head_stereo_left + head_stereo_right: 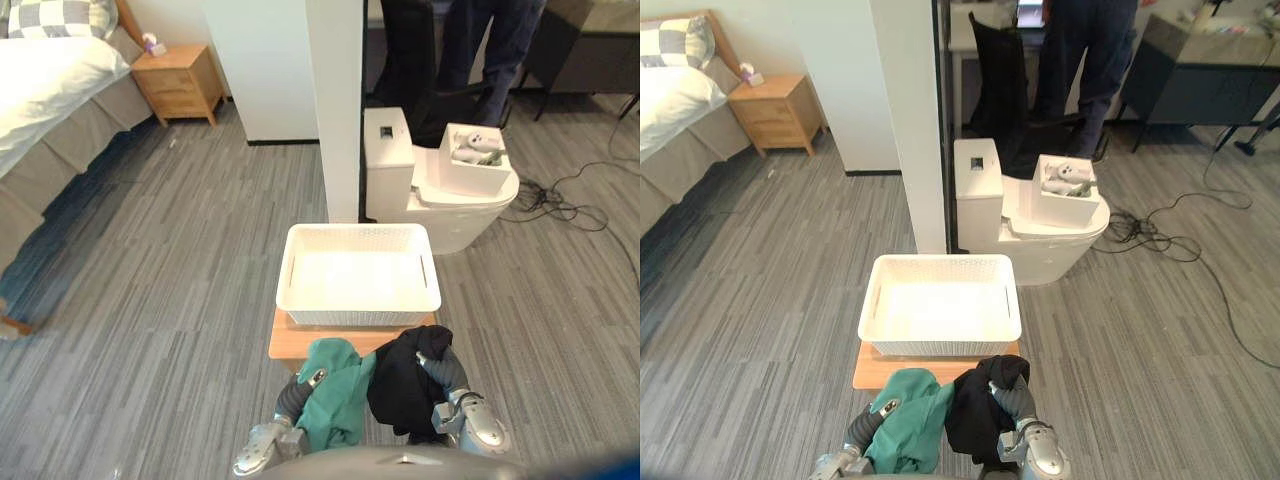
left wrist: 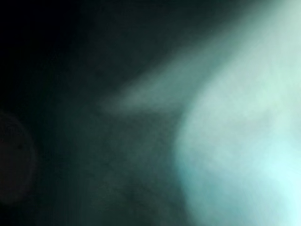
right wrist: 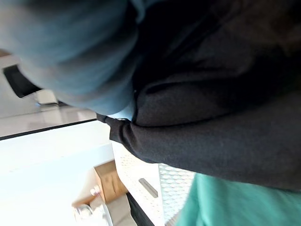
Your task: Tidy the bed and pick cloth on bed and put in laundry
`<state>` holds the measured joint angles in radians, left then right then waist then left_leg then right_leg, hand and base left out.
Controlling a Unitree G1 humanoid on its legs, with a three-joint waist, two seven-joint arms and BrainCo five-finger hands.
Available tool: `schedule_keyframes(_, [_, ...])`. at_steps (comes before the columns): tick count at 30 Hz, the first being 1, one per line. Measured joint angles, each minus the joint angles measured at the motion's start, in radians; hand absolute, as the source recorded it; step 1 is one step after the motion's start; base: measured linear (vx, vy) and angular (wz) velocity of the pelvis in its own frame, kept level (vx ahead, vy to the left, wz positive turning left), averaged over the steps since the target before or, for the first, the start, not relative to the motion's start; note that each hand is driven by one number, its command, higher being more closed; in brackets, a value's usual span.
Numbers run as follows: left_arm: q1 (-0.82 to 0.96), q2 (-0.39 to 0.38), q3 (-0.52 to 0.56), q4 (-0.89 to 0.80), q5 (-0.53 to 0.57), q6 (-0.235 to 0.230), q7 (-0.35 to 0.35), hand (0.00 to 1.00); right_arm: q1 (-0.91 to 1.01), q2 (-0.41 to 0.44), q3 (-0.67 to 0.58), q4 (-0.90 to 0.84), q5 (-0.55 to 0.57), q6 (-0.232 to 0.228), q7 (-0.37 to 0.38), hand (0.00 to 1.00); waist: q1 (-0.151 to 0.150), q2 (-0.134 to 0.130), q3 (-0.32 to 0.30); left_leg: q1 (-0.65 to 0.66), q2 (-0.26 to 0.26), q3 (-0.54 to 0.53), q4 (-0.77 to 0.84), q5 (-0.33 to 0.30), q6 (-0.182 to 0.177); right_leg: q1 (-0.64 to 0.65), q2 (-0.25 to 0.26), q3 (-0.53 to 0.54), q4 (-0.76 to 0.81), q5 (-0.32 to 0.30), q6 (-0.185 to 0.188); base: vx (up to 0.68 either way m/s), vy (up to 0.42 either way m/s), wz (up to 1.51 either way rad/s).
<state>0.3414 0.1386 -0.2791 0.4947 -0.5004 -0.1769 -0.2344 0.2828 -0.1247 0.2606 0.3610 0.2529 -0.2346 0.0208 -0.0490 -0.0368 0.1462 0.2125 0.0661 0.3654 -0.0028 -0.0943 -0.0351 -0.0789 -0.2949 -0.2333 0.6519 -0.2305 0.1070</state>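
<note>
A green cloth [image 1: 335, 392] hangs over my left hand [image 1: 303, 390], low in the left eye view. A black cloth [image 1: 405, 385] is draped over my right hand [image 1: 441, 368], right beside it. Both cloths are off the floor and touch each other. They hang just short of the near edge of a white laundry basket [image 1: 358, 314], which looks empty. The basket stands on a low wooden stool [image 1: 297, 341]. In the left wrist view the green cloth [image 2: 225, 141] lies right against the camera. The right wrist view has the black cloth [image 3: 211, 117] with the basket [image 3: 136, 174] past it.
The bed [image 1: 40, 90], with white bedding and a checked pillow, is far off at the back left beside a wooden nightstand [image 1: 178, 82]. A white pillar [image 1: 335, 100] and a white toilet [image 1: 465, 210] with a box on it stand behind the basket. A person's legs [image 1: 500, 50] are further back.
</note>
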Motion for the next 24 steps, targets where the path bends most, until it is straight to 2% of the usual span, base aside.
schedule_keyframes(1, [-0.001, 0.012, -0.002, 0.000, 0.000, 0.000, 0.000, 1.00, -0.002, 0.005, 0.010, -0.001, -0.003, -0.002, -0.002, 1.00, -0.001, -0.004, -0.003, -0.002, 0.008, -0.007, 0.007, -0.002, 0.002, 0.000, 0.006, -0.002, -0.015, -0.021, -0.003, 0.04, 0.043, 0.35])
schedule_keyframes(2, [-0.032, 0.042, 0.005, 0.001, -0.001, 0.000, 0.000, 1.00, -0.006, 0.015, 0.030, -0.010, -0.004, -0.014, -0.005, 1.00, -0.010, -0.010, -0.002, -0.012, 0.039, -0.043, 0.021, -0.003, -0.001, 0.000, 0.054, 0.001, -0.121, -0.042, -0.009, 0.06, 0.006, 0.52])
schedule_keyframes(4, [-0.054, 0.051, 0.005, 0.002, -0.001, 0.000, 0.000, 1.00, -0.007, 0.024, 0.029, -0.025, -0.004, -0.016, -0.012, 1.00, -0.018, -0.009, -0.003, -0.028, 0.059, -0.074, 0.031, 0.008, -0.018, 0.003, 0.095, 0.019, -0.238, -0.019, -0.009, 0.05, -0.023, 0.59])
schedule_keyframes(5, [-0.069, 0.063, 0.002, 0.001, -0.001, -0.001, 0.000, 1.00, -0.007, 0.032, 0.029, -0.048, -0.004, -0.025, -0.027, 1.00, -0.018, -0.031, -0.007, -0.043, 0.046, -0.091, 0.032, 0.014, -0.028, 0.014, 0.118, 0.061, -0.375, 0.086, -0.009, 0.05, -0.069, 0.64])
schedule_keyframes(6, [-0.081, 0.061, 0.001, 0.029, 0.000, 0.007, 0.001, 1.00, -0.011, 0.025, 0.022, -0.064, -0.004, -0.033, -0.035, 1.00, -0.025, -0.039, -0.008, -0.035, 0.036, -0.114, 0.023, 0.020, -0.038, 0.034, 0.122, 0.077, -0.409, 0.142, -0.008, 0.07, -0.067, 0.55])
schedule_keyframes(7, [-0.083, 0.054, 0.000, 0.029, 0.000, 0.009, 0.001, 1.00, -0.010, 0.017, 0.018, -0.077, -0.004, -0.035, -0.041, 1.00, -0.023, -0.026, -0.016, -0.037, 0.042, -0.116, 0.018, 0.024, -0.041, 0.040, 0.129, 0.072, -0.426, 0.142, -0.008, 0.13, -0.076, 0.22])
schedule_keyframes(8, [-0.084, 0.035, -0.019, 0.028, 0.000, 0.008, -0.001, 1.00, -0.022, -0.012, 0.001, -0.124, -0.004, -0.040, -0.048, 1.00, -0.016, 0.015, -0.019, -0.035, 0.059, -0.107, 0.004, 0.024, -0.046, 0.055, 0.152, 0.072, -0.472, 0.160, -0.012, 0.13, -0.036, -0.05])
schedule_keyframes(11, [-0.066, 0.021, -0.030, 0.028, 0.001, 0.007, -0.001, 1.00, -0.053, -0.024, -0.021, -0.160, -0.004, -0.044, -0.049, 1.00, -0.017, 0.045, -0.024, -0.034, 0.073, -0.100, -0.004, 0.026, -0.050, 0.073, 0.174, 0.068, -0.527, 0.187, -0.017, 0.11, -0.029, -0.09])
schedule_keyframes(12, [-0.061, 0.022, -0.032, 0.028, 0.001, 0.007, 0.000, 1.00, -0.063, -0.025, -0.033, -0.179, -0.004, -0.044, -0.054, 1.00, -0.016, 0.046, -0.022, -0.018, 0.078, -0.098, -0.018, 0.029, -0.055, 0.095, 0.183, 0.068, -0.554, 0.196, -0.018, 0.06, -0.036, -0.04])
schedule_keyframes(17, [-0.043, 0.025, -0.013, 0.023, -0.001, 0.007, -0.001, 1.00, -0.069, -0.033, -0.069, -0.331, -0.015, -0.035, -0.062, 1.00, -0.010, 0.021, -0.031, 0.014, 0.085, -0.072, -0.042, 0.028, -0.065, 0.144, 0.196, 0.071, -0.624, 0.225, -0.016, 0.02, 0.008, -0.07])
schedule_keyframes(20, [-0.046, 0.023, 0.005, 0.017, -0.001, 0.014, -0.001, 1.00, -0.130, -0.053, -0.127, -0.438, -0.053, -0.033, -0.032, 1.00, -0.013, 0.015, -0.033, 0.012, 0.075, -0.062, -0.051, 0.029, -0.061, 0.152, 0.190, 0.085, -0.668, 0.252, -0.008, 0.00, 0.029, -0.12])
schedule_keyframes(23, [-0.053, 0.025, 0.020, 0.016, -0.001, 0.015, -0.002, 1.00, -0.285, -0.126, -0.177, -0.461, -0.062, -0.013, -0.014, 1.00, -0.008, 0.013, -0.035, 0.007, 0.068, -0.056, -0.054, 0.027, -0.058, 0.157, 0.184, 0.091, -0.695, 0.270, -0.004, 0.00, 0.026, -0.06])
schedule_keyframes(24, [-0.054, 0.025, 0.025, 0.016, -0.001, 0.016, -0.003, 1.00, -0.361, -0.158, -0.183, -0.461, -0.062, 0.009, -0.009, 1.00, -0.002, 0.012, -0.038, 0.002, 0.067, -0.056, -0.055, 0.028, -0.056, 0.157, 0.184, 0.091, -0.706, 0.276, -0.005, 0.00, 0.000, 0.00])
